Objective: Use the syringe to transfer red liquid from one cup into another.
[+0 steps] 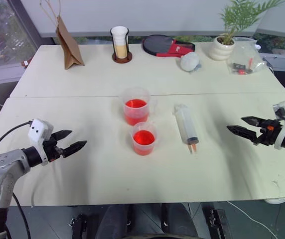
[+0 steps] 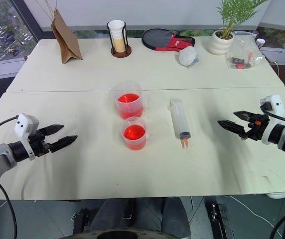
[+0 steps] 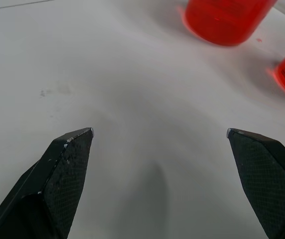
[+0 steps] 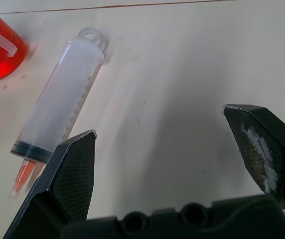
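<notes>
The jaws of both the left gripper (image 1: pixel 68 140) and the right gripper (image 1: pixel 241 125) are spread wide and nothing is held. The syringe (image 1: pixel 187 125) is laid flat on the table (image 1: pixel 82 74), orange tip toward the robot, just right of the taller cup (image 1: pixel 136 106) and the smaller cup (image 1: pixel 144 138), each holding red liquid (image 1: pixel 136 104).

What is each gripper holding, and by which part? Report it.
Nothing is held. The left gripper and right gripper both hover open over the table; the syringe lies untouched beside the cups.
</notes>
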### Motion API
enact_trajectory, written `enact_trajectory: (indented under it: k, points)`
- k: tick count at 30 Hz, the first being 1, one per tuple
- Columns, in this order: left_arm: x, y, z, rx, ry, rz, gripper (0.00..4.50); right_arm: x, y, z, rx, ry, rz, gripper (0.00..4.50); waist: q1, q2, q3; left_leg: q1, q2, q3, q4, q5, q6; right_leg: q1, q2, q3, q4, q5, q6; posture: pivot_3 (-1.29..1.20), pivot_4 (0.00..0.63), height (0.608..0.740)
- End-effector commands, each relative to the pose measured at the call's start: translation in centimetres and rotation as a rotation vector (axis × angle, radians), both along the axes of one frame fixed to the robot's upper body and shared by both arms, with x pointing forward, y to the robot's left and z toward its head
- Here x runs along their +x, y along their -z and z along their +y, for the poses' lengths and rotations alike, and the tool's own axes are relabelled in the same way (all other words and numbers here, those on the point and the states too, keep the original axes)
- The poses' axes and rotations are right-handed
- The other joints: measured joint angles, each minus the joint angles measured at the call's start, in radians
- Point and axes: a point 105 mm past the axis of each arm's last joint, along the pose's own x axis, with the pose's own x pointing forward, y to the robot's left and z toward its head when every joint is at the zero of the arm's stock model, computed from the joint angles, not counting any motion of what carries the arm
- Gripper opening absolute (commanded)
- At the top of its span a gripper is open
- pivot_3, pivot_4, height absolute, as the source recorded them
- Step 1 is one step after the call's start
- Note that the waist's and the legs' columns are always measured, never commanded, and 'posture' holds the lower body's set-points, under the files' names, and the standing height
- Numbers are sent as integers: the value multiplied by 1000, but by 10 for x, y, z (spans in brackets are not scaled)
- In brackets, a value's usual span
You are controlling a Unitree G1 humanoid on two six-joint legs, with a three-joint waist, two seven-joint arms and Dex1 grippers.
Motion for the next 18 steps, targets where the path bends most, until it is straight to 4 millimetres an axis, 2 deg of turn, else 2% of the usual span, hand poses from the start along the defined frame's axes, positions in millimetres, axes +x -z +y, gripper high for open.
enact_trajectory:
  k: [1, 6, 18]
  points:
    - [1, -14, 0, 2, -3, -56, 4438, 1, -8, 1, -14, 2, -44, 4500, -1, 0, 0, 0, 0, 0, 0, 0, 0, 0, 0, 0, 0, 0, 0, 0, 150, 740]
    - [3, -14, 3, 6, -24, -73, 4438, 2, -4, 2, 1, 10, -47, 4500, -1, 0, 0, 0, 0, 0, -1, 0, 0, 0, 0, 0, 0, 0, 0, 0, 150, 740]
    - [17, -24, 6, -4, -56, -104, 4438, 13, -11, -2, -23, 39, -87, 4500, -1, 0, 0, 0, 0, 0, -1, 1, -1, 0, 1, 0, 0, 2, 3, 0, 150, 740]
